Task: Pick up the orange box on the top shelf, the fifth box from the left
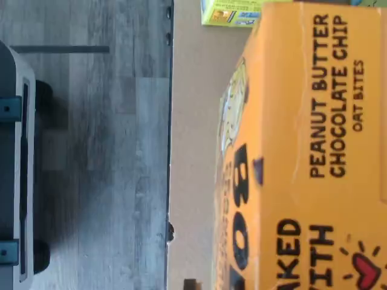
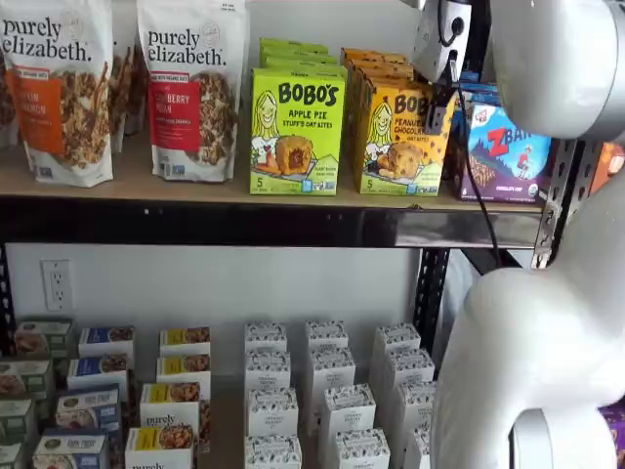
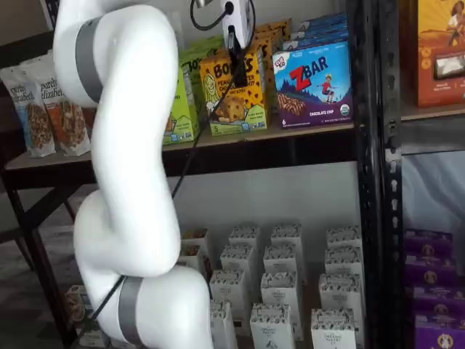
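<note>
Both shelf views show the top shelf (image 2: 195, 186) as a tan board with a black front rail, loaded from left to right. At the left stand 2 white granola bags (image 2: 59, 88) marked "purely elizabeth". Next comes the lime-green box (image 2: 297, 130) reading "BOBO'S Apple Pie". Just beside it, on its right, the orange box (image 2: 398, 137) stands upright at the front edge of the board, with more orange cartons lined up behind it. Right of that sits the blue-purple ZBar box (image 3: 313, 85).

One of the robot's jaws (image 3: 237, 49) hangs in front of the orange box's upper face; in a shelf view only a dark finger (image 3: 238, 62) shows against the carton, with a black cable (image 3: 196, 138) trailing down beside it. The jaws are about half open; I cannot tell whether they are touching the carton. The white arm (image 3: 123, 182) fills much of the foreground.

Below the board, rows of small white boxes (image 2: 327, 391) stand on the lower shelf.

Wrist view shows the orange box (image 1: 302, 163) very close, its "PEANUT BUTTER CHOCOLATE CHIP OAT BITES" lettering plain, with the tan board and grey floor (image 1: 97, 151) beyond.
</note>
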